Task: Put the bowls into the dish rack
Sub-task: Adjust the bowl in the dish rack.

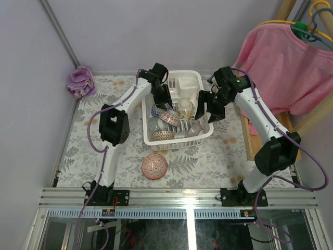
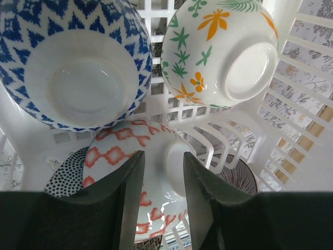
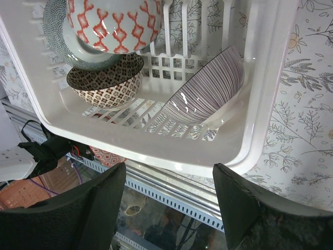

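Fern-printed cloth [image 1: 208, 156] covered the table, with lilac walls behind. Most of the job looked done. The dish rack [image 1: 179, 141], at the middle of the table toward the far side, held a blue-white bowl [image 2: 78, 67], a flower bowl [image 2: 218, 52], a red-diamond bowl [image 2: 119, 146], a dotted bowl [image 2: 65, 177], a brown-patterned bowl [image 3: 104, 83] and a striped bowl [image 3: 203, 96] leaning in its near right corner.

One red bowl [image 1: 154, 166] sat on the cloth just on the near side of the rack, apparently the only one left.

The left gripper [image 2: 161, 192] was down inside the rack, its fingers over the red-diamond bowl's outer wall. Whether they pinched it or merely stood over it could not be told. The right gripper [image 3: 169, 169] hung spread wide and empty over the rack's right side.

From overhead, the left gripper hid part of the rack's interior, and the contents of the far compartment were hard to make out.
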### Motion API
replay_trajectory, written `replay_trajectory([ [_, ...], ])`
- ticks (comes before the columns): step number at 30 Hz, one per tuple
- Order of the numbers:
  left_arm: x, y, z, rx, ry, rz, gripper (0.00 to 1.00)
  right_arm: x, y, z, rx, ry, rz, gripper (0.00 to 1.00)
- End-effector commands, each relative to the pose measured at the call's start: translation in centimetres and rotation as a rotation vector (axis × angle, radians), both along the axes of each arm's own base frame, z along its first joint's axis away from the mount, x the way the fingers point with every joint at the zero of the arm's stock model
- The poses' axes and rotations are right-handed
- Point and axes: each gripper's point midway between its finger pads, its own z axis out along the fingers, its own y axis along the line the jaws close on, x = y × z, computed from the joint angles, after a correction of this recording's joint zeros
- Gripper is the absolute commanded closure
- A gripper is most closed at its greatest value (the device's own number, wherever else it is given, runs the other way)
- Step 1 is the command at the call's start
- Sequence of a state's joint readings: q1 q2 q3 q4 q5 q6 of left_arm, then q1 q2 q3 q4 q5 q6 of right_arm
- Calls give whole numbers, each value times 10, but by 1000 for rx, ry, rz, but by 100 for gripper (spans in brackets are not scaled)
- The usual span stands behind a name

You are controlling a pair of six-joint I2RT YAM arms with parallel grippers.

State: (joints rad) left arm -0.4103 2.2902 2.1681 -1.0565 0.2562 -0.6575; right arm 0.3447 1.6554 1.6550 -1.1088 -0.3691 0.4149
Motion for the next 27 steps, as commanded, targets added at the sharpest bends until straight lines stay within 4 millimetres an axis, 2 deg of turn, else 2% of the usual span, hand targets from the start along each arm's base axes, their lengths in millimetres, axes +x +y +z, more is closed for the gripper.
replay_trajectory([
  [1, -17, -5, -9, 26, 11, -89, 66, -17, 2, 16, 55, 15, 41, 25],
  [8, -52, -20, -9, 6, 12, -174, 68, -17, 3, 14, 61, 18, 41, 25],
  [12, -65, -26, -5, 4, 2, -201, 70, -18, 4, 15, 65, 15, 43, 25],
  [23, -67, -37, 21, -45, -67, -242, 71, -17, 5, 16, 70, 10, 46, 25],
  [27, -74, -39, 17, -51, -51, -260, 72, -21, -6, -5, -2, 53, 29, 25],
])
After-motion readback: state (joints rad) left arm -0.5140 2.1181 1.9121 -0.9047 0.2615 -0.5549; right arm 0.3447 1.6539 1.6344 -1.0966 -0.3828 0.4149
